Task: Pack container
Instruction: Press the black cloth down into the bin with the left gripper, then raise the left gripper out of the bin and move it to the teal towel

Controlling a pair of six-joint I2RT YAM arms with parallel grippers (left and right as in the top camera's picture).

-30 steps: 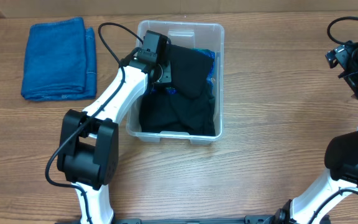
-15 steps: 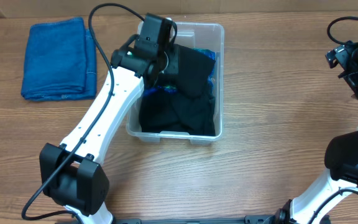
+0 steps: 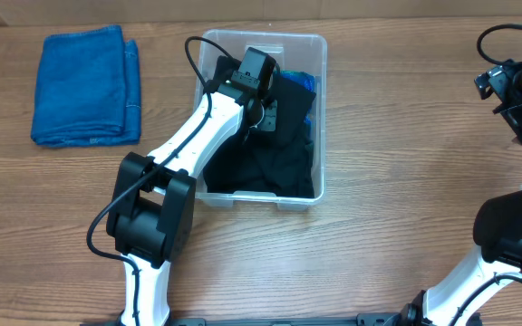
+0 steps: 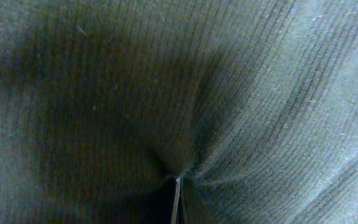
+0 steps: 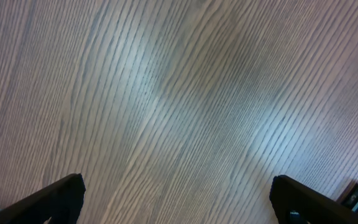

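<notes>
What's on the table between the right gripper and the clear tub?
Nothing. In the overhead view, the table between the open right gripper and the container is bare wood.

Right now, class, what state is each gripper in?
Left gripper: closed, pinching the black cloth.
Right gripper: open, holding nothing.

Furniture: 1 wooden table [image 3: 397, 127] fills the overhead view, its brown grain running side to side.
Surface: seen close in the right wrist view, the wood shows fine streaks running on a slant.
Light: even and from above; 1 soft pale sheen [image 5: 166, 74] lies across the wood, and shadows are faint.
Far edge: a paler band [image 3: 406, 11] runs along the top of the overhead view.
</notes>
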